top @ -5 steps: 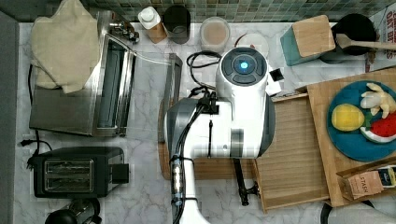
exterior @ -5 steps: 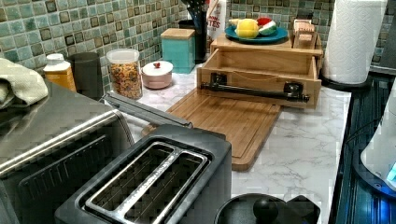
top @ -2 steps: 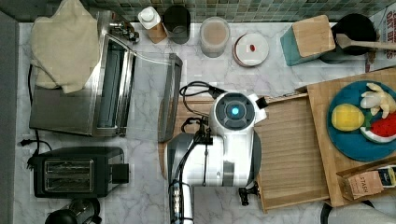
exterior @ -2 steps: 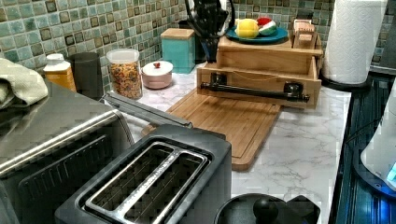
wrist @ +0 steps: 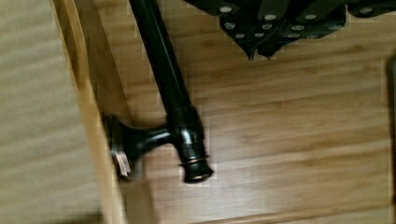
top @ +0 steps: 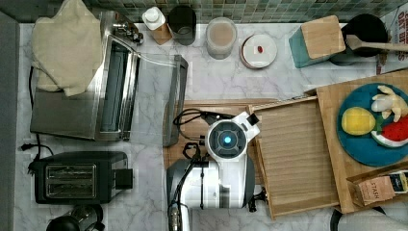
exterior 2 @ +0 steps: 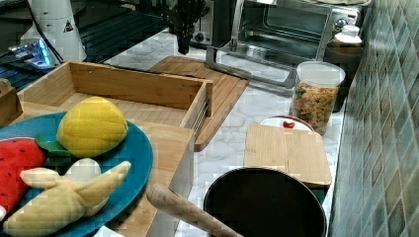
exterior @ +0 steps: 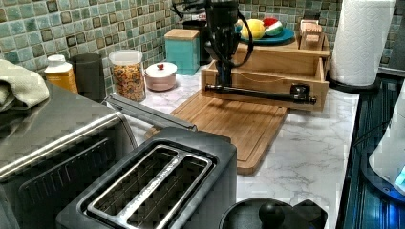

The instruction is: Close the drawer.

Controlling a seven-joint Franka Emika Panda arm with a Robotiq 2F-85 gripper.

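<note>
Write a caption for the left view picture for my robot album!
Robot hand lowered beside the open wooden drawer's black handle, above the cutting board.

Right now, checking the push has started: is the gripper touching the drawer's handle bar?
No. In the wrist view the gripper sits close beside the handle bar, with a plain gap between them.

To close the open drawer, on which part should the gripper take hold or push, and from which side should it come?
On the dark bar handle across the drawer front. It stands off the front panel on posts, so fingers could likely close around it from above. The gripper is at the bar's end on the left view's left; nearer the middle would probably push straighter.
</note>
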